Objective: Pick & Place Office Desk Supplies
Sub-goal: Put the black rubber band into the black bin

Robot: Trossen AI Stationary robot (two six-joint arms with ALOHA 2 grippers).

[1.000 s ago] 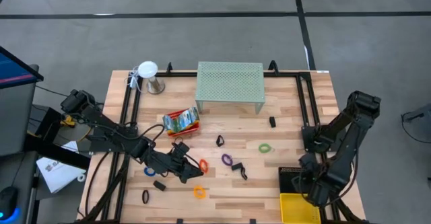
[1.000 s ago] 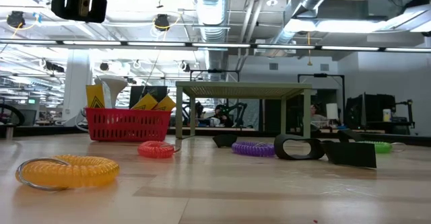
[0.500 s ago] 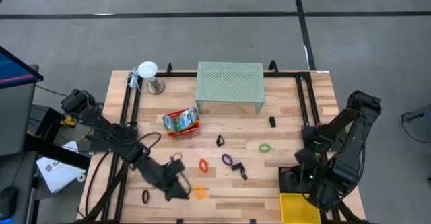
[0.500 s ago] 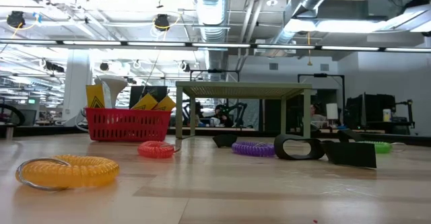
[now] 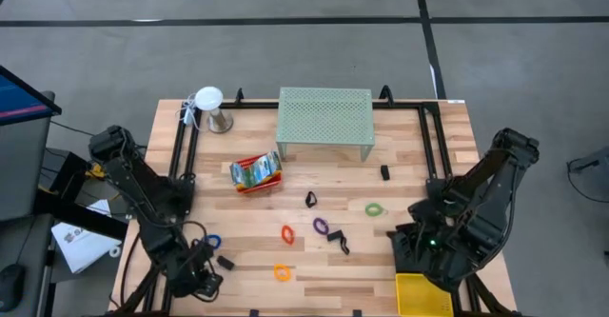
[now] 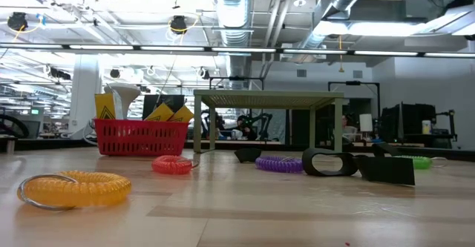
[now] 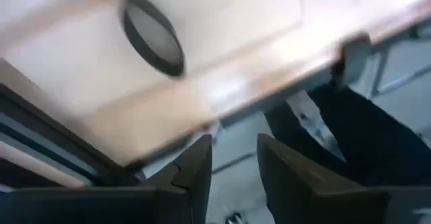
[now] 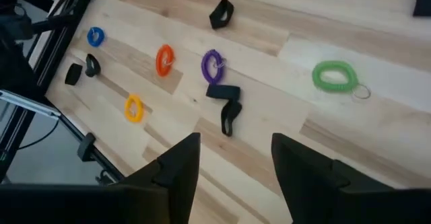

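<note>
You are between picks: left gripper (image 7: 232, 167) hangs empty, jaws apart, right gripper (image 8: 232, 163) open. Next, choose 1 loop, perhaps the orange loop (image 5: 287, 233).

Grey floor (image 5: 285, 50), dark seams; exposed ducts (image 6: 237, 10), strip lights overhead.

Wooden table (image 5: 409, 165) with scattered supplies

Mesh shelf (image 5: 324, 117) at 12 o'clock; red tray (image 5: 255, 174) at 10; coloured loops (image 5: 321, 227) and black clips (image 5: 337, 240) centre; yellow tray (image 5: 422, 294) at 5.

Left claw (image 7: 232, 160) empty, parted; right claw (image 8: 232, 158) empty, parted.
</note>
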